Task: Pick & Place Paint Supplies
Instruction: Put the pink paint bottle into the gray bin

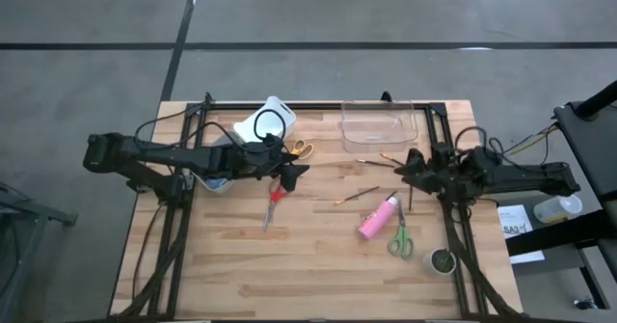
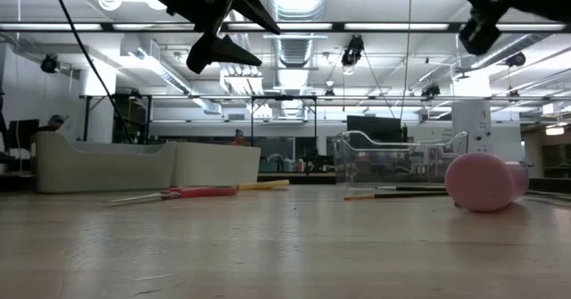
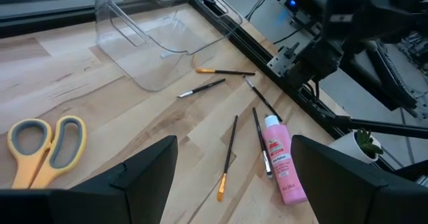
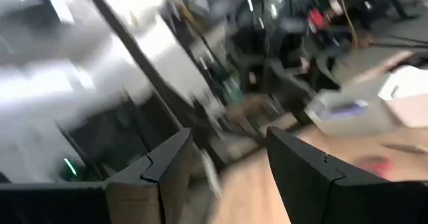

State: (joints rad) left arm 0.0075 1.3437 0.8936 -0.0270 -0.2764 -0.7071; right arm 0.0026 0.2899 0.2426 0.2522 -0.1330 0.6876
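Observation:
The pink bottle [image 1: 378, 217] lies on its side on the table right of centre; it also shows in the left wrist view [image 3: 282, 160] and the low view [image 2: 482, 181]. Thin brown paintbrushes [image 1: 357, 195] [image 3: 227, 156] lie scattered around it, flat on the wood. My left gripper [image 1: 294, 172] [image 3: 234, 177] hangs open above the table's middle, left of the brushes. My right gripper [image 1: 405, 166] [image 4: 227, 164] is open too, raised over the brushes near the clear tray. Neither touches anything. The blue-and-white tube and the dark blue bottle do not plainly show.
A clear plastic tray [image 1: 379, 125] [image 3: 160, 43] sits at the far edge. Yellow scissors [image 1: 302, 149], red scissors [image 1: 273, 202] and green scissors [image 1: 400, 236] lie on the wood. A white dish [image 1: 265, 123] is far left of centre, and a small potted plant [image 1: 442, 261] near right.

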